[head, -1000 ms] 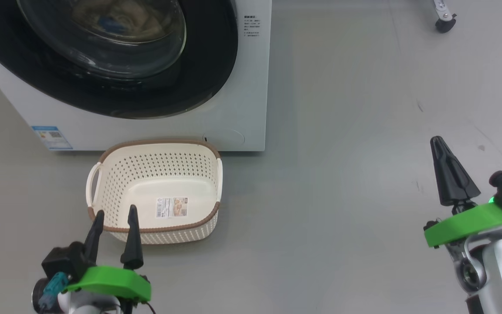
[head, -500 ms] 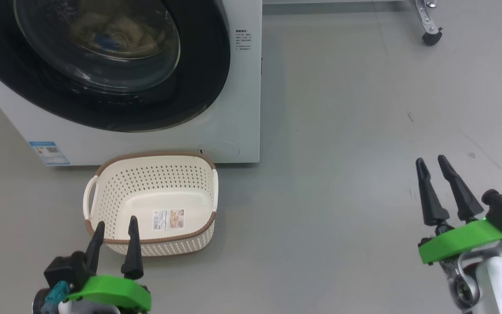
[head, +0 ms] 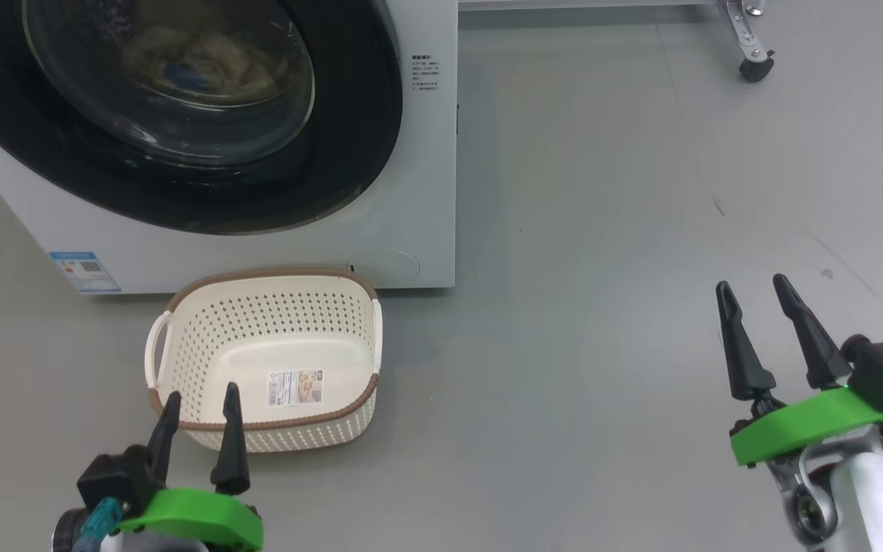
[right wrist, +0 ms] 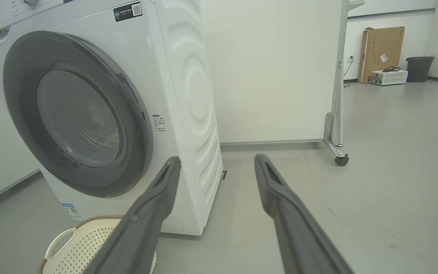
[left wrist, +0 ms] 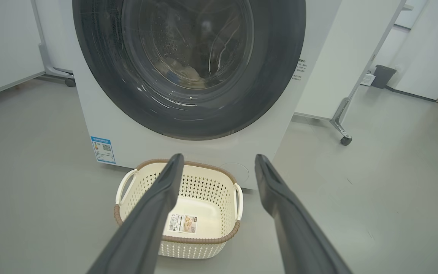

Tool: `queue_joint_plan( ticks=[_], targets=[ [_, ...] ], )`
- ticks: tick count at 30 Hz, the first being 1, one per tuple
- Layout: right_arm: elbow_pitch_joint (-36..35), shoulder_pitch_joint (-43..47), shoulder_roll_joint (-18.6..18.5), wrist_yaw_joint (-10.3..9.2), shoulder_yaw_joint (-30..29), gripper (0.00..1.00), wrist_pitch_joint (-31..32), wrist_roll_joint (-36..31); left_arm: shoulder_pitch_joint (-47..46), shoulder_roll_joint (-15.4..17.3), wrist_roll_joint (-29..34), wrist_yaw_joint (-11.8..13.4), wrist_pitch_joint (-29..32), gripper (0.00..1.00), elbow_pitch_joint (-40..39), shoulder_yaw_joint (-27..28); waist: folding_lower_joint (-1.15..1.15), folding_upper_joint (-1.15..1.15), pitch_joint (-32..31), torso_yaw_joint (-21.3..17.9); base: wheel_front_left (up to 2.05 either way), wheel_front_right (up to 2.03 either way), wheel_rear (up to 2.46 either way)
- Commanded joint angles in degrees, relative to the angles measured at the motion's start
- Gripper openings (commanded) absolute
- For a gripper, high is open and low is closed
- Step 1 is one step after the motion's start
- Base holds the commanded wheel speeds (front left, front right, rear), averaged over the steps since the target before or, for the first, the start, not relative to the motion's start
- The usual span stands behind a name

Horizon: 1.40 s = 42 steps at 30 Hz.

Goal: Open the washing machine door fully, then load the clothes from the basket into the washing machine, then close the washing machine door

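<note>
washing machine door (head: 357, 115) shut, clothes (head: 211, 57) behind its glass; basket (head: 273, 314) empty in front. left claw (head: 202, 391) and right claw (head: 751, 281) gape wide, empty. door looks stiff, glossy: best hooked at its rim edge.

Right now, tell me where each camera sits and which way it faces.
Head: up high, looking down at the basket, closed washing machine door; left gripper and right gripper show, open.
Left wrist: low, facing the door squarely over the basket; own fingers.
Right wrist: low, facing the washing machine obliquely; own fingers.
Shared: door and basket.
</note>
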Motion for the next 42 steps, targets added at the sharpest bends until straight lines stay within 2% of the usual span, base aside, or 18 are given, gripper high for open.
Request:
queue_joint_plan(
  ticks=[1,23,42],
  targets=[
    [-1.7,-1.3,0.0,-0.21,1.3,1.00,0.0,-0.4,-1.2,1.0,0.6,0.0,-0.6,1.00,-2.0,2.3,0.00,0.00,0.1,0.0,0.00,0.00,0.00],
    [-1.1,-1.6,0.3,-0.21,1.1,1.00,0.0,-0.4,-1.7,0.7,2.2,0.0,-0.6,1.00,-1.9,2.4,0.00,0.00,0.5,-0.4,0.00,0.00,0.00],
    [-1.1,-1.7,0.3,-0.21,1.1,1.00,0.0,-0.5,-2.4,1.1,0.0,0.0,-0.6,1.00,0.7,1.3,0.00,0.00,0.8,-0.6,0.00,0.00,0.00]
  ],
)
